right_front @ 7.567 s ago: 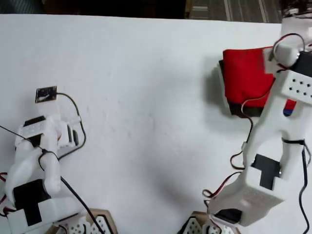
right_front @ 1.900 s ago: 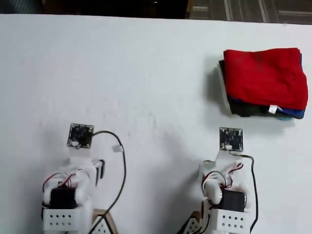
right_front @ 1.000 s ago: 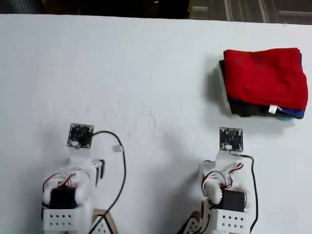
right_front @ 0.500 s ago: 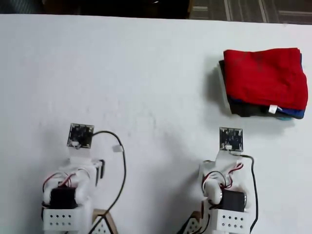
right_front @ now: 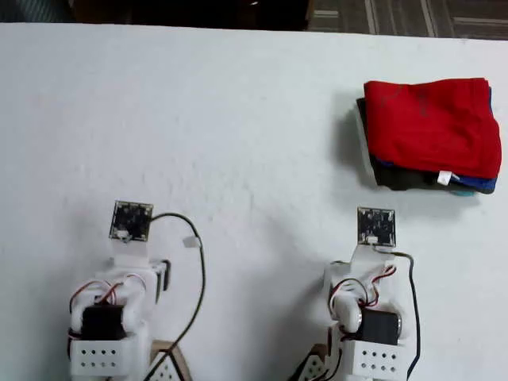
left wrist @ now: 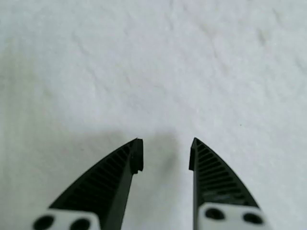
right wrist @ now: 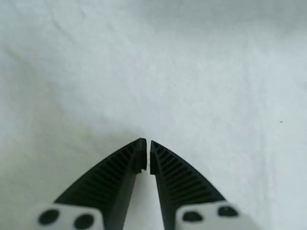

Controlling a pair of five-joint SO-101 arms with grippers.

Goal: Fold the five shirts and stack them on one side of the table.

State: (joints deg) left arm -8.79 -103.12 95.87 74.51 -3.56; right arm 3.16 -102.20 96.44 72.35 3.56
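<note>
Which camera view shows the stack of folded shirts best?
The high view: the stack lies whole on the table's right side, red shirt on top, darker ones under it. The wrist views face white table past the left gripper and right gripper, away from the stack.

High view: fixed above, faces down over the desk. Wrist views: close above the desk, each facing down past its own tips, left hand and right hand. Shared: white desk surface.
</note>
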